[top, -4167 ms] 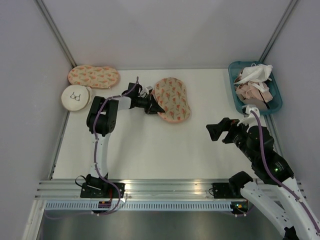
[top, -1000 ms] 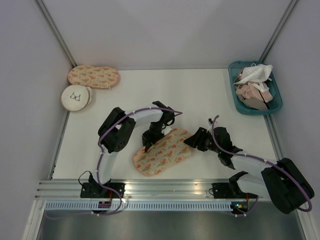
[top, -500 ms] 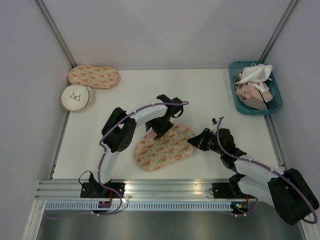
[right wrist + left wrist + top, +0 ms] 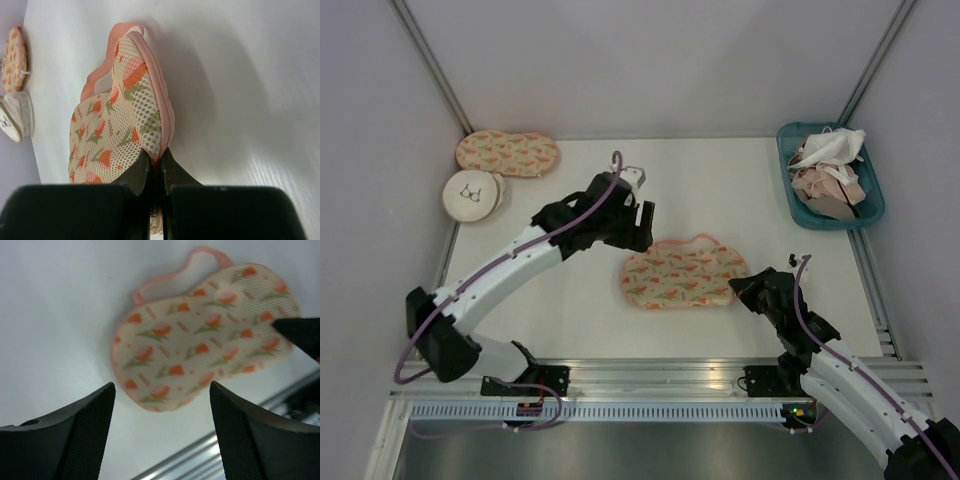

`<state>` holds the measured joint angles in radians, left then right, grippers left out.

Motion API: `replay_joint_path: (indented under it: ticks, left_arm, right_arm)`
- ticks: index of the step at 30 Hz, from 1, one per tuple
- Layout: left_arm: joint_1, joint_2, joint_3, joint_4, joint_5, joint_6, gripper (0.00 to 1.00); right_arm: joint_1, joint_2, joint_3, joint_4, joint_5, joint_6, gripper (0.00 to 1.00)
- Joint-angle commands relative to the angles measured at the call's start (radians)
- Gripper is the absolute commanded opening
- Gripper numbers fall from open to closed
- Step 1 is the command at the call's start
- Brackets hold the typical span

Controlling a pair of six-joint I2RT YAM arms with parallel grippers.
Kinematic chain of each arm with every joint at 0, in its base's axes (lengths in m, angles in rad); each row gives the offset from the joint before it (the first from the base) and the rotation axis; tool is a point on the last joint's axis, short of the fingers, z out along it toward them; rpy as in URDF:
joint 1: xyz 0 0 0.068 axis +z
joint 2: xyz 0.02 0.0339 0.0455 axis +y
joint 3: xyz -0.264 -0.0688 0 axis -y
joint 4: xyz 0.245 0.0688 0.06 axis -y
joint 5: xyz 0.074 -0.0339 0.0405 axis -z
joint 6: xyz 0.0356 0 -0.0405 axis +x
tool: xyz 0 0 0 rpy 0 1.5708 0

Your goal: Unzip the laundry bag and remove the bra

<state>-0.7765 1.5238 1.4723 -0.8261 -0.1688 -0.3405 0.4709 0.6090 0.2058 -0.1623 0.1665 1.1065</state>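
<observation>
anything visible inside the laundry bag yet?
No. The laundry bag shows only its printed outer fabric, with no opening in any view. The right hand pinches its edge. Whatever is inside is covered; no bra shows.

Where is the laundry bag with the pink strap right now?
In the top view the laundry bag lies on the table, near half, its right end pinched by the right gripper.

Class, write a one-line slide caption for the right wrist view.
Right pincer shut on the laundry bag by its pink edging, on the white table.
</observation>
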Motion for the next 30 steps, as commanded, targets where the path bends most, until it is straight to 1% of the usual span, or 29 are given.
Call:
replay_joint_path:
  ticks: [1,2,3,4,5,6,7,9,10,11,12,13,15,16,17,18,19,20,22,23,26,27,28,30]
  left_arm:
    - [0.008,-0.201,-0.29,0.344,0.361,-0.237,0.81]
    - [0.009,-0.258,-0.355,0.423,0.464,-0.291,0.83]
    - [0.01,-0.342,-0.416,0.488,0.504,-0.407,0.85]
    - [0.011,-0.387,-0.551,0.65,0.537,-0.475,0.85]
    - [0.013,-0.421,-0.622,0.729,0.602,-0.545,0.86]
    - [0.011,-0.479,-0.682,0.798,0.623,-0.675,0.9]
    - [0.008,-0.5,-0.792,0.926,0.632,-0.737,0.91]
    - [0.006,-0.539,-0.901,1.054,0.643,-0.855,0.92]
    - [0.003,-0.569,-1.0,1.112,0.644,-0.958,0.93]
    - [-0.001,-0.583,-1.051,1.239,0.631,-1.01,0.93]
    - [-0.013,-0.594,-1.096,1.292,0.62,-1.104,0.93]
    - [-0.036,-0.611,-1.16,1.324,0.609,-1.139,0.94]
    - [-0.072,-0.639,-1.204,1.36,0.542,-1.187,0.94]
    - [-0.108,-0.678,-1.23,1.357,0.51,-1.209,0.95]
    - [-0.125,-0.697,-1.239,1.345,0.443,-1.216,0.95]
    - [-0.142,-0.717,-1.248,1.332,0.408,-1.241,0.95]
    - [-0.17,-0.734,-1.265,1.34,0.378,-1.253,0.95]
    - [-0.182,-0.757,-1.27,1.341,0.329,-1.265,0.95]
    - [-0.225,-0.764,-1.262,1.337,0.284,-1.281,0.95]
    - [-0.234,-0.76,-1.255,1.332,0.255,-1.279,0.95]
    - [-0.268,-0.691,-1.219,1.312,0.247,-1.301,0.95]
    - [-0.28,-0.63,-1.212,1.321,0.249,-1.324,0.95]
    - [-0.314,-0.601,-1.189,1.337,0.252,-1.333,0.95]
    - [-0.343,-0.521,-1.173,1.37,0.233,-1.344,0.95]
  right_arm:
    - [0.002,-0.087,-0.026,-0.12,0.113,0.157,0.0]
    - [0.002,-0.097,-0.028,-0.12,0.101,0.156,0.01]
    - [0.002,-0.101,-0.025,-0.108,0.088,0.159,0.01]
    - [0.0,-0.095,-0.022,-0.1,0.074,0.161,0.01]
    - [0.002,-0.083,-0.019,-0.091,0.059,0.168,0.01]
    - [0.002,-0.051,-0.007,-0.066,0.016,0.173,0.0]
    - [0.002,-0.032,-0.003,-0.054,-0.005,0.177,0.0]
    - [0.002,0.004,-0.002,0.005,-0.057,0.216,0.0]
    - [0.002,0.035,-0.008,0.032,-0.108,0.226,0.0]
    - [0.005,0.046,-0.012,0.061,-0.128,0.242,0.0]
    - [0.006,0.052,-0.025,0.108,-0.137,0.272,0.0]
    - [0.014,0.051,-0.031,0.127,-0.134,0.291,0.0]
    - [0.035,0.04,-0.039,0.154,-0.121,0.309,0.0]
    - [0.041,0.025,-0.043,0.155,-0.108,0.335,0.0]
    - [0.051,0.014,-0.049,0.155,-0.107,0.349,0.0]
    - [0.054,-0.009,-0.068,0.211,-0.107,0.366,0.0]
    - [0.058,-0.02,-0.075,0.221,-0.095,0.401,0.01]
    - [0.069,-0.031,-0.081,0.224,-0.087,0.417,0.0]
    - [0.083,-0.063,-0.085,0.208,-0.059,0.452,0.0]
    - [0.103,-0.072,-0.083,0.207,-0.035,0.461,0.01]
    - [0.136,-0.098,-0.092,0.225,-0.006,0.504,0.0]
    - [0.146,-0.106,-0.089,0.222,0.026,0.51,0.0]
    - [0.156,-0.107,-0.086,0.216,0.042,0.515,0.01]
    - [0.186,-0.101,-0.072,0.211,0.065,0.52,0.0]
